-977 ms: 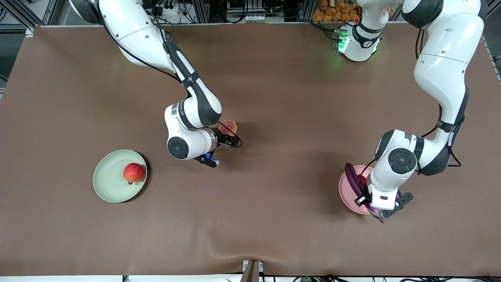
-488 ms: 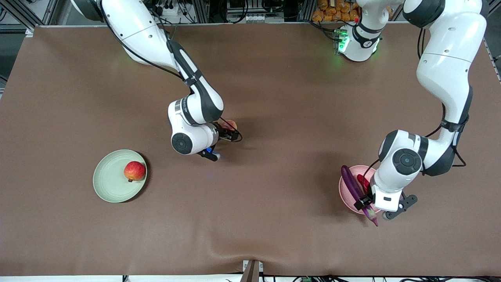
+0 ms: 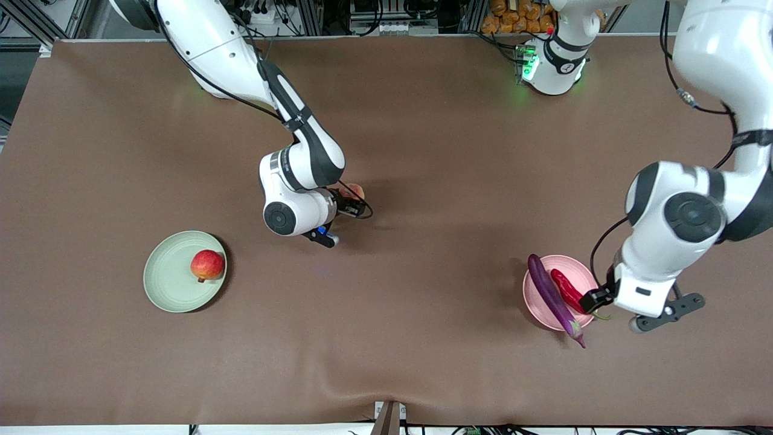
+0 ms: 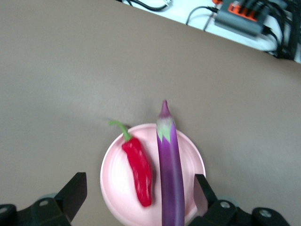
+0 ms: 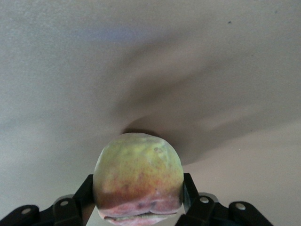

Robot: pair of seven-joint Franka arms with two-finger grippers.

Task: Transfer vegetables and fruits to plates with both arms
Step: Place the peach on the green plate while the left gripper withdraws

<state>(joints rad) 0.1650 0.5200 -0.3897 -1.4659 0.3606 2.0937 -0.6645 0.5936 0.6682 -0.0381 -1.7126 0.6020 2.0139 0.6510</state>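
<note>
The purple eggplant (image 3: pixel 552 296) and the red chili (image 3: pixel 567 290) lie side by side on the pink plate (image 3: pixel 532 299). The eggplant's stem end overhangs the rim nearer the camera. My left gripper (image 3: pixel 634 302) is raised beside the plate, open and empty. In the left wrist view my left gripper (image 4: pixel 139 195) looks down on the eggplant (image 4: pixel 170 179), the chili (image 4: pixel 138 169) and the plate (image 4: pixel 113 179). My right gripper (image 3: pixel 345 204) is low at mid-table, shut on the peach (image 3: pixel 354 192), which fills the gap between its jaws in the right wrist view (image 5: pixel 138 174). The pomegranate (image 3: pixel 207 264) sits on the green plate (image 3: pixel 166 278).
The brown table cover (image 3: pixel 423 181) is bare between the two plates. A fold in it runs along the table edge nearest the camera (image 3: pixel 386 393). Cables and racks stand past the arms' bases.
My left gripper has let go of the eggplant, risen and moved off the pink plate toward the left arm's end. My right gripper has come down around the peach.
</note>
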